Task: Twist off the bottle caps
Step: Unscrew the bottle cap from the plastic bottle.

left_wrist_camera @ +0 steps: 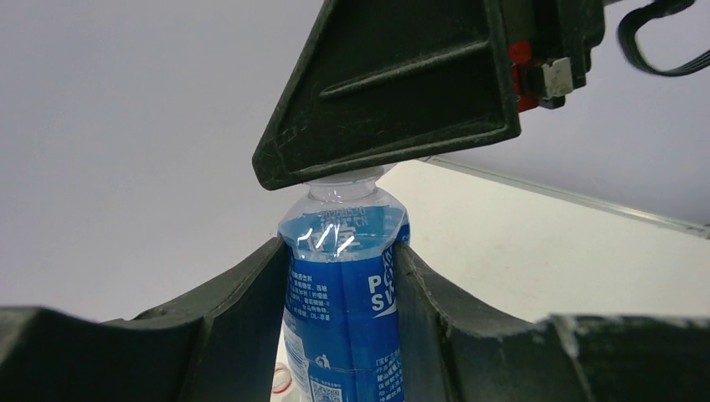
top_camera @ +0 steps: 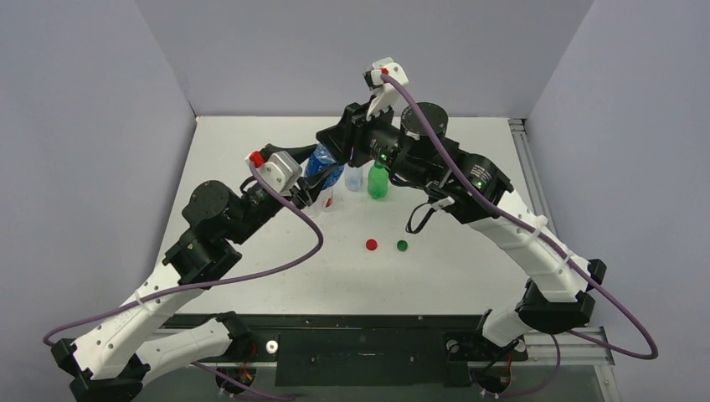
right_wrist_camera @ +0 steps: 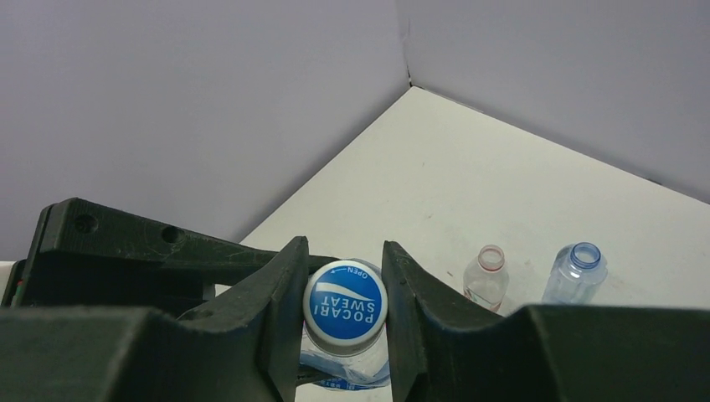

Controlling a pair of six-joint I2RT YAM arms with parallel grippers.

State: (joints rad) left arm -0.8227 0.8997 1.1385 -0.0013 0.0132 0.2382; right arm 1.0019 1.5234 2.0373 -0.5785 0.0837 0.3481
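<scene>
My left gripper [left_wrist_camera: 342, 251] clamps the blue-label bottle [left_wrist_camera: 343, 335] at its shoulder, my right gripper [right_wrist_camera: 343, 255] pinches its blue-topped cap [right_wrist_camera: 344, 303] above — if the thin body buckles or spins with my twist, the cap never loosens.

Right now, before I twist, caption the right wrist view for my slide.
Right gripper shut on the blue cap of the blue-label bottle; red-rimmed bottle and blue-rimmed bottle stand uncapped behind.

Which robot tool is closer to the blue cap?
Right. The right tool pinches the blue cap from both sides; the left tool grips the bottle lower down, under the cap.
</scene>
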